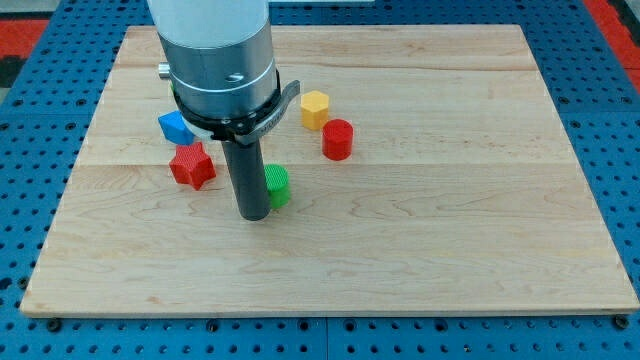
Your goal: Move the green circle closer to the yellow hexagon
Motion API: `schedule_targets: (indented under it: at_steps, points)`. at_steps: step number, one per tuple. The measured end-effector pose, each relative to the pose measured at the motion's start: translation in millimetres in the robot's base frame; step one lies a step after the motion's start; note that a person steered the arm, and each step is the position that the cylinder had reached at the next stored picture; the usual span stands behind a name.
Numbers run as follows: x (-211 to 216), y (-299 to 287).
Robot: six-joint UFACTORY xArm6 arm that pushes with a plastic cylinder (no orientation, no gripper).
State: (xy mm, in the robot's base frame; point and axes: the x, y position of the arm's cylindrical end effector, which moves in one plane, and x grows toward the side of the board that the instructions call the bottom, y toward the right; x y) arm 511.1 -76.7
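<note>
Ribbed green circle [278,186], partly rod-hidden

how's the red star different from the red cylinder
The red star has pointed arms and lies at the view's left of my tip; the red cylinder is round and stands at the view's right, beside the yellow hexagon. Both are red, ribbed and untouched by my tip.

The small green ribbed circle block [279,185] is half hidden — the straight dark rod covers its left side. The small blue block [174,126], partly behind the arm's grey cylindrical housing [215,50], has no readable shape — that housing runs off the top edge.
</note>
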Motion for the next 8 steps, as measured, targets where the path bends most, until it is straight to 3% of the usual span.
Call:
schedule_targets:
  at_steps: [1, 3, 4, 5, 7, 8]
  points:
    - [19, 22]
    - [-46, 38]
    - [-17, 35]
    - [-23, 14]
    - [-46, 33]
    - [-48, -3]
